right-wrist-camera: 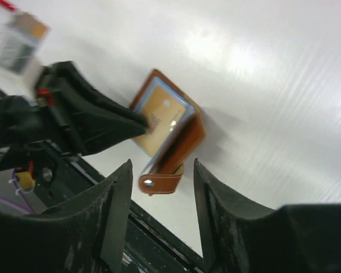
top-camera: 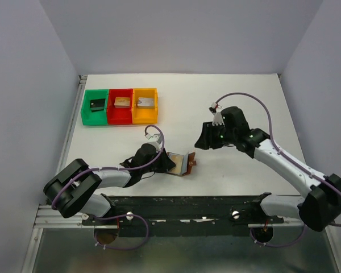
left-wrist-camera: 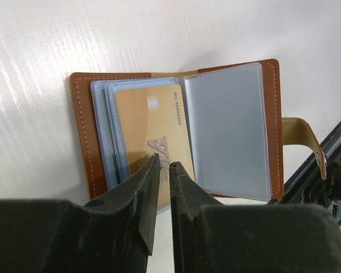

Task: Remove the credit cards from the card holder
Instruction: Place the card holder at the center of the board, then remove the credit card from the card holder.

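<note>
The card holder point(top-camera: 183, 164), a brown leather wallet, lies open on the white table near the front edge. In the left wrist view the card holder point(left-wrist-camera: 82, 131) shows a tan-gold credit card point(left-wrist-camera: 150, 122) in its left pocket, over pale blue sleeves, and an empty clear pocket on the right. My left gripper point(left-wrist-camera: 165, 164) has its jaws almost together, with the tips over the lower part of that card. My right gripper point(right-wrist-camera: 162, 164) is open and empty, held above the card holder point(right-wrist-camera: 184, 139). Its snap tab point(right-wrist-camera: 162, 183) shows between the fingers. The gold card point(right-wrist-camera: 162, 114) also shows there.
Green point(top-camera: 85, 108), red point(top-camera: 120, 118) and orange point(top-camera: 145, 118) bins stand in a row at the back left, each with a card inside. The black rail of the arm bases point(top-camera: 187, 205) runs along the table's front edge just below the wallet.
</note>
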Tool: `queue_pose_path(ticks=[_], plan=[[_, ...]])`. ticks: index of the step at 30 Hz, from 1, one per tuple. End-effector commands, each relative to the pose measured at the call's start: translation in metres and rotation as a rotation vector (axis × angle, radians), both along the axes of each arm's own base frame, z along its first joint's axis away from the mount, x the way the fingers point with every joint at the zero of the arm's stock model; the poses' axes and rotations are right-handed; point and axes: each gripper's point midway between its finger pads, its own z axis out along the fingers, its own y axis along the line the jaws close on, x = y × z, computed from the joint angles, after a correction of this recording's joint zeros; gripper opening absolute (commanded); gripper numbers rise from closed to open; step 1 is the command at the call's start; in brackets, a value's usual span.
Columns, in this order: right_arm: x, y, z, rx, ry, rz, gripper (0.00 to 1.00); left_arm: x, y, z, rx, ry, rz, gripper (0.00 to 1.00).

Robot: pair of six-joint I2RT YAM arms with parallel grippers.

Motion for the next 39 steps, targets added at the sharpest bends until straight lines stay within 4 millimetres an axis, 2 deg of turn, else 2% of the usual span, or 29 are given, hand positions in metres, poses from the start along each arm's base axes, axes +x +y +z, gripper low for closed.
queue_pose_path(ticks=[1, 4, 6, 10, 13, 19, 21, 33, 39], plan=[[-0.017, 0.024, 0.063, 0.187, -0.133, 0.108, 0.49, 0.013, -0.002, 0.011, -0.024, -0.037, 0.039, 0.28], [-0.038, 0.052, 0.074, 0.266, -0.124, 0.195, 0.37, 0.013, -0.003, 0.010, -0.027, -0.034, 0.040, 0.28], [-0.051, 0.070, 0.065, 0.239, -0.108, 0.248, 0.35, 0.012, -0.004, 0.008, -0.025, -0.027, 0.037, 0.28], [-0.056, 0.092, 0.030, 0.121, -0.043, 0.270, 0.33, 0.012, -0.003, 0.006, -0.027, -0.019, 0.043, 0.28], [-0.048, 0.092, 0.001, 0.049, 0.013, 0.224, 0.29, 0.010, -0.002, 0.003, -0.027, -0.010, 0.048, 0.28], [-0.043, 0.071, -0.052, -0.143, 0.084, 0.167, 0.27, 0.008, 0.001, -0.002, -0.026, 0.006, 0.058, 0.28], [-0.042, 0.061, -0.063, -0.191, 0.090, 0.143, 0.27, 0.007, 0.002, -0.005, -0.021, 0.012, 0.059, 0.27], [-0.044, 0.000, -0.105, -0.332, 0.122, 0.016, 0.19, 0.003, 0.005, -0.015, -0.018, 0.047, 0.076, 0.25], [-0.049, -0.018, -0.110, -0.348, 0.105, -0.028, 0.18, 0.003, 0.010, -0.020, -0.004, 0.052, 0.098, 0.21]])
